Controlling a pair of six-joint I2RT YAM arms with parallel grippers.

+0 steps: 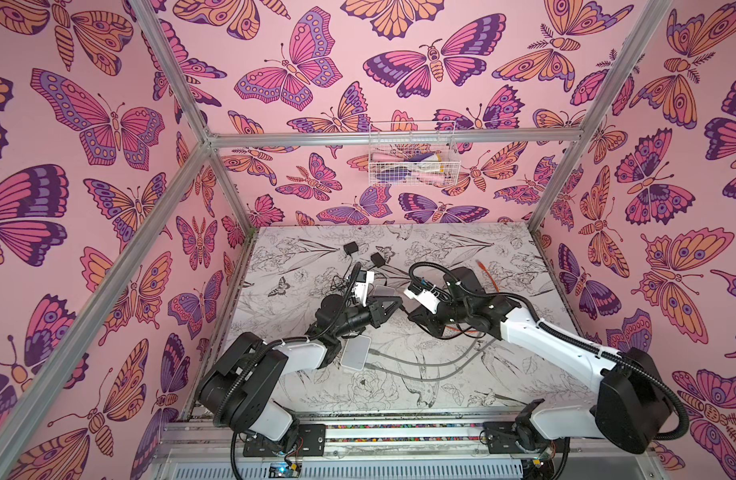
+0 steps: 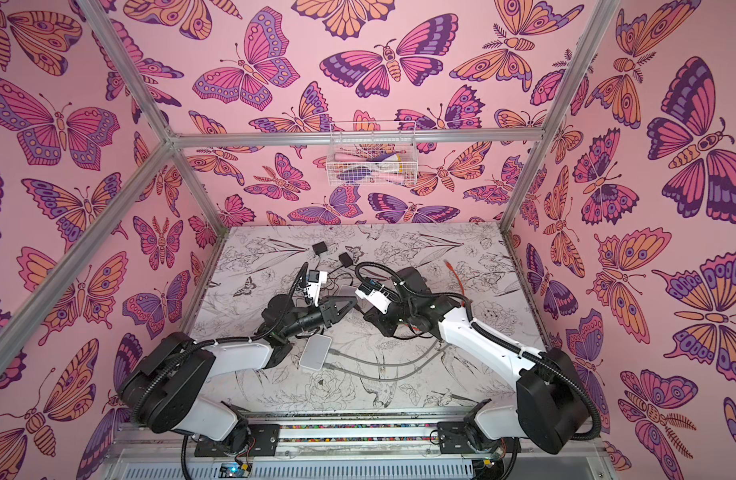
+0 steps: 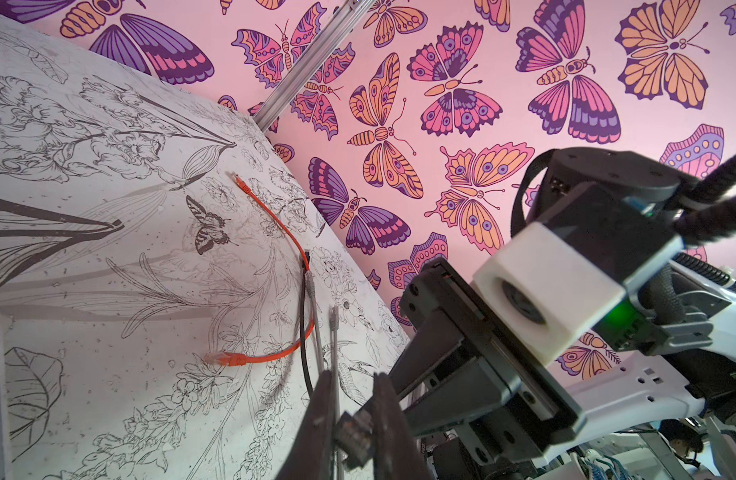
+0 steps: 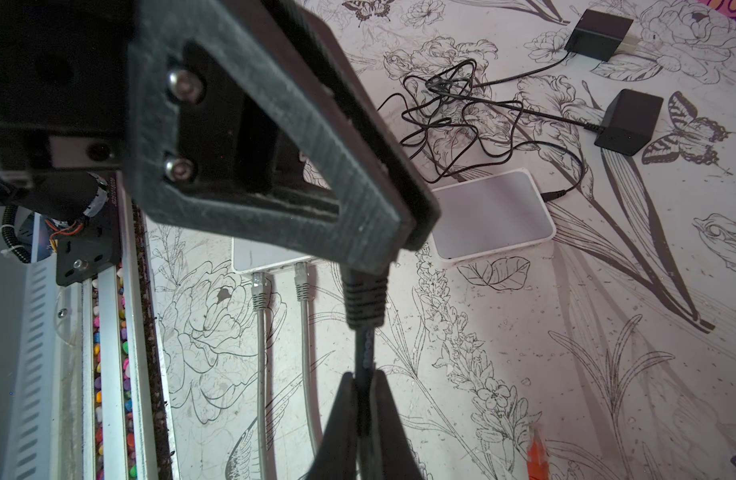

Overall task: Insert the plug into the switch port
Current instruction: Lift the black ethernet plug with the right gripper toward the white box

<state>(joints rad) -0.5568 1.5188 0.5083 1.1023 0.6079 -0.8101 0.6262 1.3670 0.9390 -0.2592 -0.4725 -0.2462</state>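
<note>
Table (image 1: 316, 257): floral print top; both arms reach in and meet over its middle.
Left arm (image 1: 291, 353): held in the air behind the near switch, wrist pointing toward the right arm (image 1: 545, 336).
Wire basket (image 1: 412, 178): hung on the back wall, well apart from the work.
Near switch (image 4: 266, 257): white, flat on the table; two gray cables (image 4: 261, 353) are plugged into its port edge.
Far switch (image 4: 491, 212): white, flat, with a thin black lead at its side.
Orange cable (image 3: 293, 241): loose on the table, both ends free.
Power adapters (image 4: 628, 122): two black blocks at the back, with their leads tangled.
Black cable (image 4: 364, 357): runs between the two grippers, off the table.
Left gripper (image 3: 354, 395): fingers narrow, pinching the plug (image 3: 354, 432) by its head.
Right gripper (image 4: 363, 386): fingers clamped on the black cable just behind the plug's boot.
Plug position: in the air over mid-table, between the switches and touching neither.
</note>
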